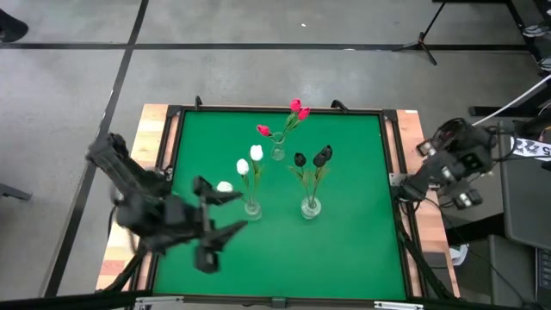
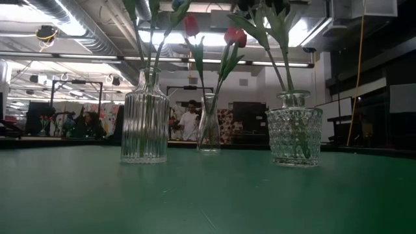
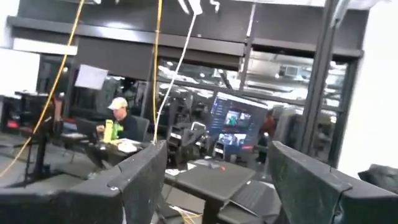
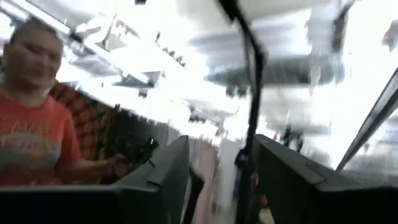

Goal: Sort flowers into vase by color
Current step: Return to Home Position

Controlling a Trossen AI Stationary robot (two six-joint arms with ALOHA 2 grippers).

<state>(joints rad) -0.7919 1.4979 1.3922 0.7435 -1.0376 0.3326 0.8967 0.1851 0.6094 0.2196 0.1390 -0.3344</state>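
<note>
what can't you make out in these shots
White heads, black heads: low view, cut off by top edge.
Stems inside vases: high view, too small to count.
Table: absent from both wrist views; left end effector, over its left side, and right end effector, off its right edge, face the room.

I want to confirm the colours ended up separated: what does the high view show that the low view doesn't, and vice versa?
Only the high view: heads of the white tulips and black tulips in full, each colour in its own vase; the left gripper open over the table; the right arm beyond its right edge. Only the low view: the ribbed vase and studded vase glass patterns, people in the room behind. Both: three vases, with the red tulips in the far one.
</note>
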